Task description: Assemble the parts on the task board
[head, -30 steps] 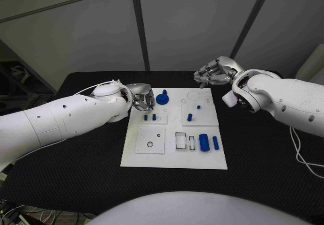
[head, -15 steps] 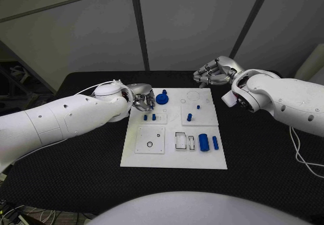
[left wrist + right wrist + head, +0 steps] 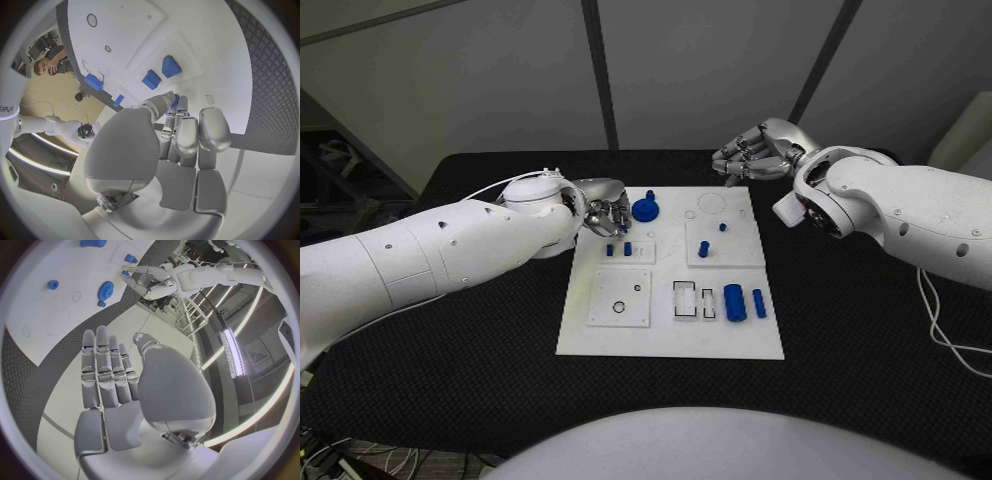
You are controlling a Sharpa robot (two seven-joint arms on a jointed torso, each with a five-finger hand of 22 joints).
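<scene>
**Left hand poised at the board's far-left corner, right hand waiting off the far edge**

The left hand hangs over the far-left corner of the task board, its fingers curled downward close together. In the left wrist view a sliver of blue shows between the fingertips, but I cannot tell whether that is a held part or one lying on the board behind them. Just beside this hand sits a blue gear with a small blue peg just beyond it, and two short blue pegs stand on the raised oblong plate below the fingers.

The right hand hovers beyond the board's far-right corner, fingers bent loosely inward and holding nothing; the right wrist view shows them straight and apart.

Further out, another blue peg stands in the right-hand square plate, with a smaller piece near it. Toward the near edge, a blue cylinder and a thinner blue bar lie beside rectangular slots, still unplaced.

The step in hand looks like work on the peg plate or gear by the left hand. The next move calls for a precise fingertip descent, aligned over a socket, without knocking the standing pegs.

No readable writing appears on the board or parts.
</scene>
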